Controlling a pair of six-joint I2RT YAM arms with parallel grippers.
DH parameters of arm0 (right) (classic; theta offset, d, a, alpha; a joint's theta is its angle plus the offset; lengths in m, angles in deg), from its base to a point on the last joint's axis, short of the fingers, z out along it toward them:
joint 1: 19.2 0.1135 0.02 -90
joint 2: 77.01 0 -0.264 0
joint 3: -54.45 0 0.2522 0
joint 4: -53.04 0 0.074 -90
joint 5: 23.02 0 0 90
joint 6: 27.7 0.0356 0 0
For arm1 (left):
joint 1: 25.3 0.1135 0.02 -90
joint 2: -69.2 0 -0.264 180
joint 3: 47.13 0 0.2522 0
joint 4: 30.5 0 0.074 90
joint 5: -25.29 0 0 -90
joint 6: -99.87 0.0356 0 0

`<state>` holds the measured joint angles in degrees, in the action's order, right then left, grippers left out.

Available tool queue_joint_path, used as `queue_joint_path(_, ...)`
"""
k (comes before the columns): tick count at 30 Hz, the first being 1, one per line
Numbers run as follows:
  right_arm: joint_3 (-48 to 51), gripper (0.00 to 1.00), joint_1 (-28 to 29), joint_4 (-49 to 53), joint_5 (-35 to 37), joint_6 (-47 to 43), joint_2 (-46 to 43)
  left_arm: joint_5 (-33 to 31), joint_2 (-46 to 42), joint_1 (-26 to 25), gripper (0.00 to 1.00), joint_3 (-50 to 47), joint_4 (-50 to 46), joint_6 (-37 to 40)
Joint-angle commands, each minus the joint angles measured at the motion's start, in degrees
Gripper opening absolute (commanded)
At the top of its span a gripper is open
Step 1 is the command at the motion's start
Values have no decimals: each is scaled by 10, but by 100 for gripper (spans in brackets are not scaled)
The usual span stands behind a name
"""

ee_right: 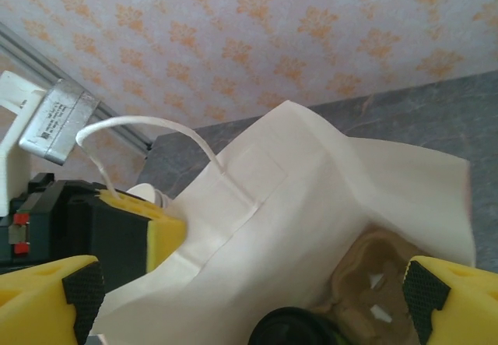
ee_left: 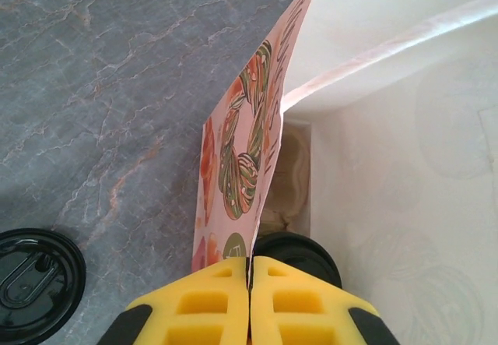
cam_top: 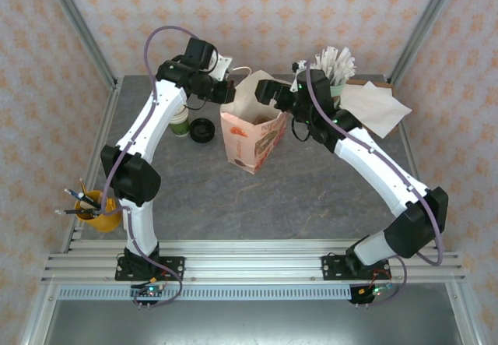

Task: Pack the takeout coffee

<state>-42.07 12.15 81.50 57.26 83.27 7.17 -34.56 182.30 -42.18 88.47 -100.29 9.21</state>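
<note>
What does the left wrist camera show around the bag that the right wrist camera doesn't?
Left wrist: the paper bag's pink floral outer face, and a loose round black plastic lid lying outside it. Right wrist: the bag's white loop handle, the open right claw, orange-patterned wallpaper. Both: the bag's white inside, the brown cardboard tray with a black-lidded takeout cup in it, and the left claw shut on the bag's wall.

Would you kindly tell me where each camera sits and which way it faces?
Top external: above and behind the robot, looking down on the table; left arm and right arm, paper bag between them.
Left wrist: beside the bag, looking down its wall; left gripper shut on its edge.
Right wrist: above the bag's mouth, looking in; right gripper open.
Shared: both wrist views see the black-lidded cup.
</note>
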Motion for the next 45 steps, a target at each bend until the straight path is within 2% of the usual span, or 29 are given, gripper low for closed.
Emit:
queue_joint_path(1, -42, 100, -2, 6, -37, 32, 11, 6, -20, 1, 13, 28, -14, 25)
queue_joint_path(3, -51, 100, -2, 7, -55, 18, 18, 16, -31, 1, 40, 31, -15, 30)
queue_joint_path(6, -83, 100, -2, 52, -49, 23, 31, 23, -79, 2, 66, 8, 4, 52)
queue_joint_path(9, -138, 100, -2, 140, -28, 47, 48, 15, -129, 5, 76, -24, 14, 91)
queue_joint_path(12, -213, 100, -2, 277, -2, 79, 75, 10, -182, 11, 81, -68, 29, 124)
queue_joint_path(15, -267, 99, -2, 391, 2, 85, 94, 10, -221, 13, 83, -122, 60, 138)
queue_joint_path(18, -287, 99, -2, 452, 13, 107, 95, 35, -230, 13, 84, -160, 84, 117)
queue_joint_path(23, -267, 99, -2, 459, -5, 109, 85, 99, -224, 1, 84, -214, 187, 40)
queue_joint_path(26, -267, 99, -2, 461, -10, 117, 88, 114, -199, -33, 84, -200, 202, 55)
queue_joint_path(30, -311, 99, -2, 528, 13, 126, 104, 148, -153, -61, 84, -170, 200, 68)
queue_joint_path(34, -327, 99, -2, 559, 11, 142, 102, 116, -109, -83, 82, -141, 195, 72)
queue_joint_path(38, -329, 99, -2, 580, 7, 159, 95, 136, -80, -90, 78, -119, 200, 66)
queue_joint_path(42, -343, 99, -2, 634, -2, 169, 90, 105, -66, -98, 71, -115, 189, 74)
queue_joint_path(45, -350, 99, -2, 662, -13, 170, 81, 90, -52, -101, 61, -101, 164, 84)
